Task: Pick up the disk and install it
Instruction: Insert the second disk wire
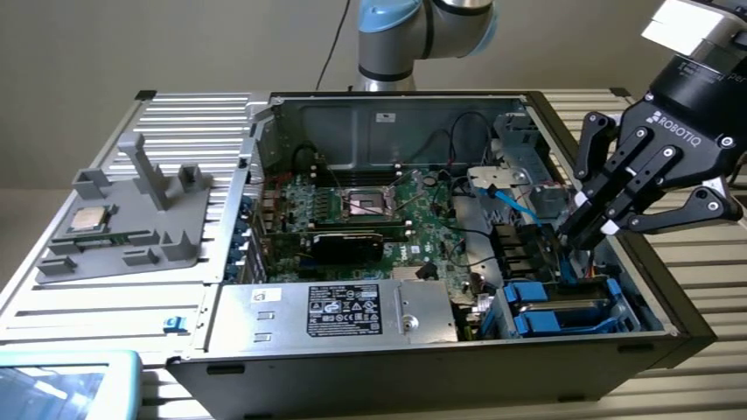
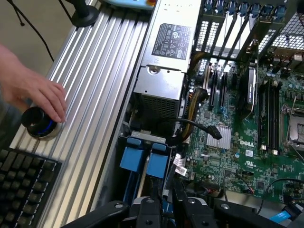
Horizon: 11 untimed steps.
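The gripper (image 1: 583, 234) reaches into the drive bay, fingers part open beside the disk's (image 2: 145, 166) blue carrier (not gripping it yet); disk partly slotted; final seating apparently remains.

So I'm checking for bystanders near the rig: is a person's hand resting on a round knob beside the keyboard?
Yes, in the wrist view a hand rests on a round black knob just above the keyboard.

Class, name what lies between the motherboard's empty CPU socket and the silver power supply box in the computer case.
In the exterior view, a black expansion card lies across the motherboard, between the CPU socket and the power supply box.
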Each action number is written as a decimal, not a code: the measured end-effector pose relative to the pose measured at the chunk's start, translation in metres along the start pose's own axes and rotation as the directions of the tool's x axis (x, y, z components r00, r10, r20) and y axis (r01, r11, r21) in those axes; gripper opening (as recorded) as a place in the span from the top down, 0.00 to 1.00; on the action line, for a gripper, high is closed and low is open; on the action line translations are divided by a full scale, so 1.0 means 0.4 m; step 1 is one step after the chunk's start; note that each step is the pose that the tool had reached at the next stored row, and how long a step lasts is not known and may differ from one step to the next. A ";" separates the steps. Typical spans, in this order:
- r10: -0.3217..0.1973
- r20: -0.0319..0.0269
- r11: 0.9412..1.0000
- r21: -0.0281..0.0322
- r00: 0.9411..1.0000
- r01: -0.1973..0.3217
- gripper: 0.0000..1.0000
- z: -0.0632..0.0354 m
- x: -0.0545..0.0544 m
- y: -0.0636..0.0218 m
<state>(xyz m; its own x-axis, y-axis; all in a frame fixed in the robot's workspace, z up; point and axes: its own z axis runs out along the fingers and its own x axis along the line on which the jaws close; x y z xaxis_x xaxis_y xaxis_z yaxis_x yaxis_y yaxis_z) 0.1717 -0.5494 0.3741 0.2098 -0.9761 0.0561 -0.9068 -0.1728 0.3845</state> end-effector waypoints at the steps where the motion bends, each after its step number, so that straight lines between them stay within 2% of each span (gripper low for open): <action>1: 0.000 0.000 1.000 0.000 1.000 0.000 0.76 0.000 0.000 0.000; 11: 0.000 0.000 1.000 0.000 1.000 0.000 0.76 0.000 0.000 0.000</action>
<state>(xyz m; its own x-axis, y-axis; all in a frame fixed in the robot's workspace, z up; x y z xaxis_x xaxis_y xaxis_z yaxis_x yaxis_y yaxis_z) 0.1717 -0.5494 0.3741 0.2098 -0.9761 0.0563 -0.9068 -0.1727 0.3845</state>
